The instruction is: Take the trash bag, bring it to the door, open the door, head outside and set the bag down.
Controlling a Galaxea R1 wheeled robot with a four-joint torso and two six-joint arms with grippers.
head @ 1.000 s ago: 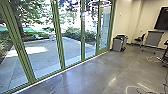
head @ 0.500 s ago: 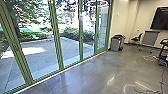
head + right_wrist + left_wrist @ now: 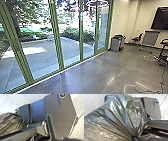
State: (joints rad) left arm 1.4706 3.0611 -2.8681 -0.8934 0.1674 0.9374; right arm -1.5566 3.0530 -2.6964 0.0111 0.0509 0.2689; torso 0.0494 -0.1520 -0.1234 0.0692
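In the left wrist view the dark, shiny trash bag (image 3: 121, 117) is drawn into tight folds that meet at one gathered spot, where my left gripper (image 3: 134, 138) is shut on it. The right wrist view has the creased trash bag (image 3: 10, 123) beside the robot's jointed bar; how my right gripper stands cannot be made out. Green-framed glass door panels (image 3: 58, 37) run along the left and middle of the head view, with a narrower glass panel (image 3: 102, 27) at their far end.
Past the glass lies a paved yard (image 3: 41, 56) with shrubs. A grey bin (image 3: 116, 43) stands by the wall beyond the panels. Farther right are a chair (image 3: 136, 39), a grey panel on legs (image 3: 150, 38) and a wall screen (image 3: 160, 20). Cables (image 3: 142, 89) lie on the floor.
The head view has turned slightly to the right since the earliest frame and has hardly shifted in the last half second.
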